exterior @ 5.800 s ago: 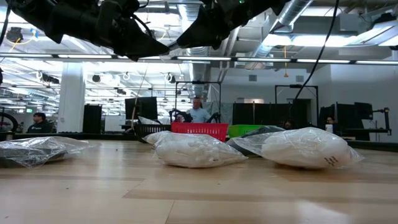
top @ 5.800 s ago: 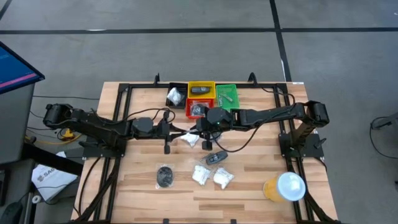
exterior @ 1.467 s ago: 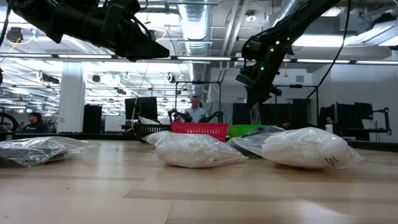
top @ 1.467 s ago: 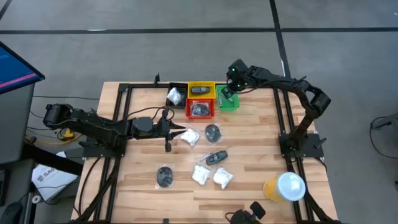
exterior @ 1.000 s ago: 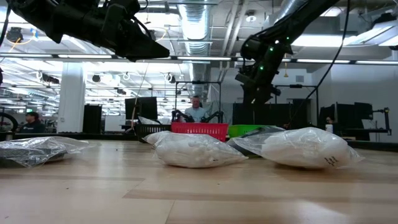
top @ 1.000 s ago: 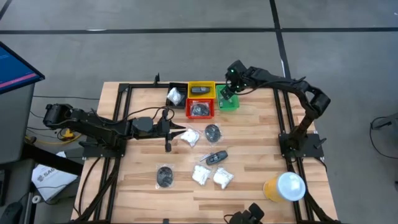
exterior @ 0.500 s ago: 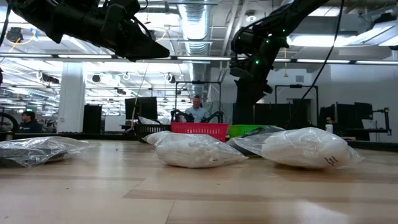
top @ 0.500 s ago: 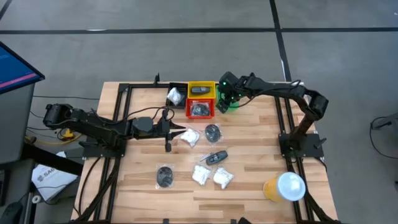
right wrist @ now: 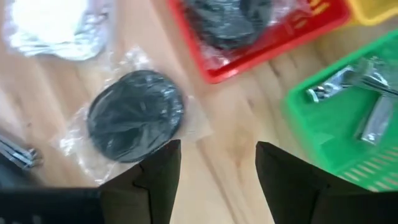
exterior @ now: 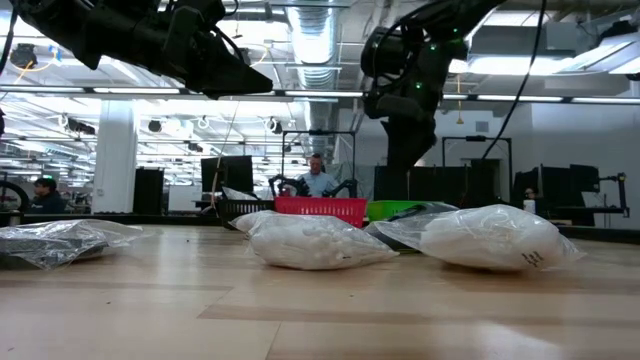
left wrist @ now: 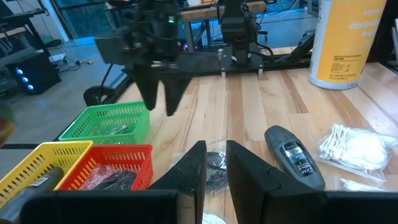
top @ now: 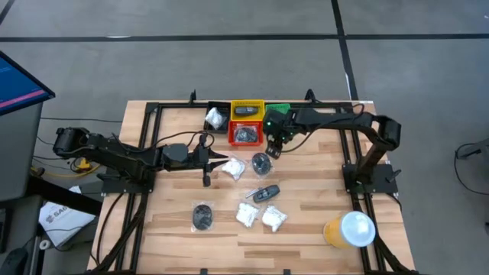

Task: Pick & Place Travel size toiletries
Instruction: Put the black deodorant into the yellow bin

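Note:
Toiletries lie loose on the table: a dark grey disc in clear wrap, a white packet, a black oblong piece, two more white packets and a second disc. My right gripper hangs open, pointing steeply down, between the green bin and the wrapped disc, touching nothing. My left gripper waits left of the white packet with a narrow gap between its fingers and nothing in it.
Black, yellow, red and green bins stand in a row at the far edge; the green one holds silvery nail clippers. A yellow tub of wipes with a white lid stands at the near right.
My right gripper has swung from above the green bin toward the table's near edge and a little left, rolling as it went, and now hangs beside the wrapped dark disc. The toiletries lie where they were.

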You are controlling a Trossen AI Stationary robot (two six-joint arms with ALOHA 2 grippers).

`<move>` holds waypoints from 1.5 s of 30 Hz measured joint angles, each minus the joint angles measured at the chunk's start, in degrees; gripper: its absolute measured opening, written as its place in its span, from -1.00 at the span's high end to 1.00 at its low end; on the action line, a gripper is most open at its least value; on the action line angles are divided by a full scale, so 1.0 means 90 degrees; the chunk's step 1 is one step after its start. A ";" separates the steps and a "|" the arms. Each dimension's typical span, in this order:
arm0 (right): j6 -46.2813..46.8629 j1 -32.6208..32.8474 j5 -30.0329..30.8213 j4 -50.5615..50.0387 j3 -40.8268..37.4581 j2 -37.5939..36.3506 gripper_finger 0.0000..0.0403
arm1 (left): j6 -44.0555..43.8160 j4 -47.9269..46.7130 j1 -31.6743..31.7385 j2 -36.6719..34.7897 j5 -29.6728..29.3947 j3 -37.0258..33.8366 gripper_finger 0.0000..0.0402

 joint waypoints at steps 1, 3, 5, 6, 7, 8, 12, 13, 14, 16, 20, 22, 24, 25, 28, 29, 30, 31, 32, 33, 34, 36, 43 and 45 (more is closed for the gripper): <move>0.0000 0.0083 0.0000 0.0002 0.0000 0.0000 0.03 | 0.0000 0.0000 0.0000 0.0000 0.0002 0.0000 0.73; 0.0000 0.0259 0.0000 0.0000 0.0000 0.0000 0.02 | 0.0000 0.0000 -0.0001 0.0001 0.0001 0.0000 0.73; 0.0000 0.0430 -0.0002 -0.0013 0.0000 0.0000 0.02 | 0.0000 0.0002 0.0000 0.0000 0.0000 0.0001 0.73; 0.0000 0.0515 -0.0002 -0.0028 0.0000 0.0000 0.02 | 0.0000 0.0002 0.0000 0.0000 0.0000 0.0000 0.73; 0.0000 0.0601 -0.0002 -0.0049 0.0000 0.0000 0.02 | 0.0000 0.0000 -0.0001 0.0000 0.0000 -0.0002 0.73; 0.0000 0.0688 -0.0002 -0.0071 0.0000 0.0000 0.02 | 0.0000 0.0000 0.0000 0.0001 0.0000 -0.0001 0.73; 0.0000 0.1048 0.0000 -0.0148 0.0000 0.0000 0.04 | 0.0000 0.0000 0.0000 0.0000 0.0000 0.0001 0.73; 0.0000 0.1144 0.0000 -0.0162 0.0000 0.0000 0.04 | 0.0000 0.0000 0.0000 0.0000 0.0000 0.0000 0.73; -0.0002 0.1245 0.0000 -0.0175 0.0000 0.0000 0.05 | 0.0000 0.0002 0.0000 0.0000 0.0002 0.0000 0.73; -0.0022 0.1429 -0.0002 -0.0179 0.0000 0.0000 0.05 | 0.0000 0.0001 0.0000 0.0000 0.0001 -0.0002 0.73; -0.0052 0.1793 -0.0002 -0.0236 0.0000 0.0000 0.04 | 0.0000 0.0000 0.0000 0.0000 0.0000 -0.0002 0.73; -0.0063 0.1968 0.0000 -0.0282 0.0000 0.0000 0.03 | 0.0000 0.0000 0.0000 0.0000 0.0002 -0.0002 0.73; -0.0063 0.2146 0.0000 -0.0323 0.0000 0.0000 0.03 | 0.0000 0.0000 0.0000 0.0000 0.0001 -0.0002 0.73; -0.0063 0.2230 -0.0002 -0.0332 0.0000 0.0000 0.02 | 0.0000 0.0001 -0.0001 0.0000 0.0001 -0.0002 0.73; -0.0059 0.2461 -0.0002 -0.0330 0.0000 0.0000 0.02 | 0.0000 0.0002 0.0000 0.0002 0.0002 -0.0002 0.73; -0.0057 0.2538 -0.0002 -0.0328 0.0000 0.0000 0.02 | 0.0000 0.0002 -0.0002 0.0000 0.0000 -0.0002 0.73; -0.0055 0.2605 -0.0002 -0.0328 0.0000 0.0000 0.02 | 0.0000 0.0000 0.0000 0.0000 0.0002 -0.0002 0.73; -0.0048 0.2675 -0.0002 -0.0325 0.0000 0.0000 0.02 | 0.0000 0.0002 -0.0002 0.0000 0.0000 -0.0002 0.73; -0.0017 0.2748 0.0000 -0.0321 0.0000 0.0000 0.02 | 0.0000 0.0000 -0.0002 0.0000 0.0000 -0.0002 0.73; 0.0007 0.2810 0.0000 -0.0306 0.0000 0.0000 0.03 | 0.0000 0.0001 -0.0002 0.0000 0.0001 -0.0001 0.73; 0.0018 0.2875 0.0000 -0.0304 0.0000 0.0000 0.03 | 0.0000 0.0000 0.0000 0.0000 0.0001 -0.0002 0.73; 0.0022 0.3001 -0.0001 -0.0304 0.0000 0.0000 0.04 | 0.0000 0.0001 0.0000 0.0000 0.0000 -0.0002 0.73; 0.0282 0.3349 0.0000 -0.0267 0.0000 0.0000 0.04 | 0.0000 0.0000 -0.0002 0.0000 0.0002 -0.0002 0.73; 0.0327 0.3410 0.0007 -0.0232 0.0000 0.0000 0.05 | 0.0000 0.0001 0.0000 0.0001 0.0000 -0.0002 0.73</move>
